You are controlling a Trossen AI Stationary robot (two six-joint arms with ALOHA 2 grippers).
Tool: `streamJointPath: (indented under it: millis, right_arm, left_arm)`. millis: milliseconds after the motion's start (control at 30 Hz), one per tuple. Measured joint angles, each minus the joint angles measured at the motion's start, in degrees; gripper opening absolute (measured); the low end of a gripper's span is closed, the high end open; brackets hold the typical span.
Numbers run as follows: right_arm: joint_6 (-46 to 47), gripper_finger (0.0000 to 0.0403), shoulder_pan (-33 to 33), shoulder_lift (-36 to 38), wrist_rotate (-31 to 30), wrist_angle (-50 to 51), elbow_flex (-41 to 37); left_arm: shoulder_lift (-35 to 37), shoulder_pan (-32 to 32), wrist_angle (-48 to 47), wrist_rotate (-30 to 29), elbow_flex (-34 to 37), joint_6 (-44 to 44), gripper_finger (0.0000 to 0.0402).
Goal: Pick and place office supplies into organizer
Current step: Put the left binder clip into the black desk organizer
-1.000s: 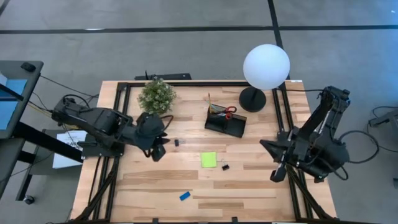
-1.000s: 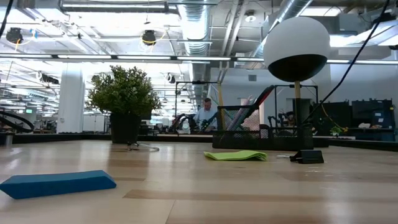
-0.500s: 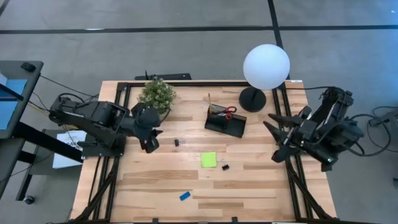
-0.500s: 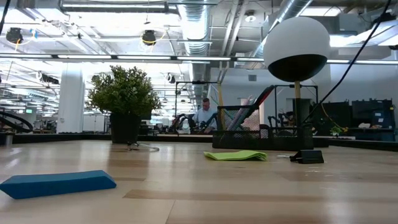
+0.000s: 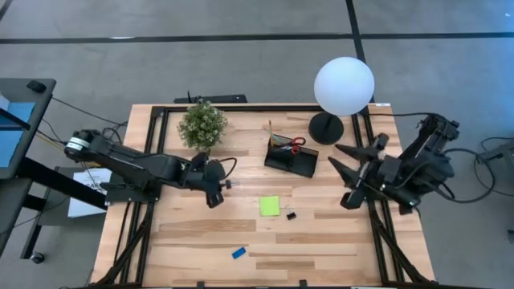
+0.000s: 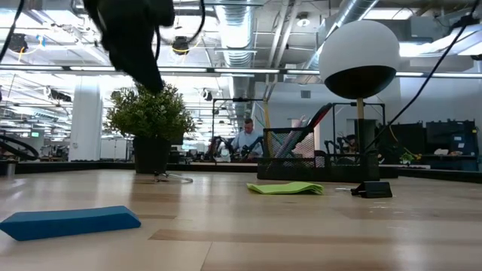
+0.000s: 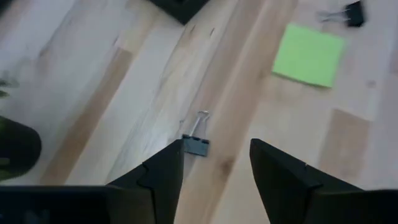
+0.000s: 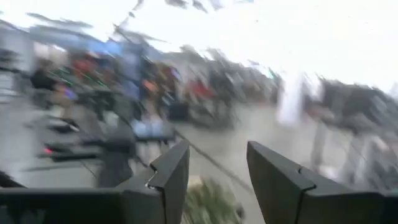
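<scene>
Your left claw [image 7: 214, 165] hangs open well above a clip [image 7: 196, 145]; your right claw [image 8: 214, 171], seemingly raised, is open.

- Beyond the right gripper [image 8: 214, 180] we see only a smear — room shapes, nothing nameable.
- The organizer [image 5: 291, 157] holds red-handled scissors and pencils.
- The left gripper [image 6: 135, 38] is cut off at the low view's top edge.

A light wooden table [image 5: 321, 241] is set on a grey floor [image 5: 241, 64] crossed by dark lines. Beyond the table, an open hall is seen with white ceiling pipes [image 6: 233, 30] and hanging lights [image 6: 180, 45]. A person [image 6: 246, 139] is seated far behind the table, and a white pillar [image 6: 85, 120] is seen to the left.
</scene>
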State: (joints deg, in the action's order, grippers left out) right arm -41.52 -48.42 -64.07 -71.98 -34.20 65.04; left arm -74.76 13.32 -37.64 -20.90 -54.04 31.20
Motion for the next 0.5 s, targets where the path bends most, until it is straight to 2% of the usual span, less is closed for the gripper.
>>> streamJointPath:
  millis: [100,233,367,500]
  right_arm:
    - [0.76,0.0159,3.68,-0.04,9.53,4.58,0.78]
    - [3.86,0.016,9.85,-0.04,15.85,15.53,5.86]
    - [7.71,0.016,17.01,-0.94,31.1,27.23,13.64]
    - [15.96,0.016,23.83,-3.8,44.19,42.38,22.13]
  left_arm:
    - [0.0,-3.05,4.27,1.79,4.4,-0.23,0.0178]
    - [0.0,-7.65,10.51,8.29,7.61,-1.75,0.0175]
    - [0.0,-10.74,15.2,11.7,8.13,-3.85,0.0174]
    - [-0.02,-12.83,16.25,13.78,8.11,-6.91,0.0174]
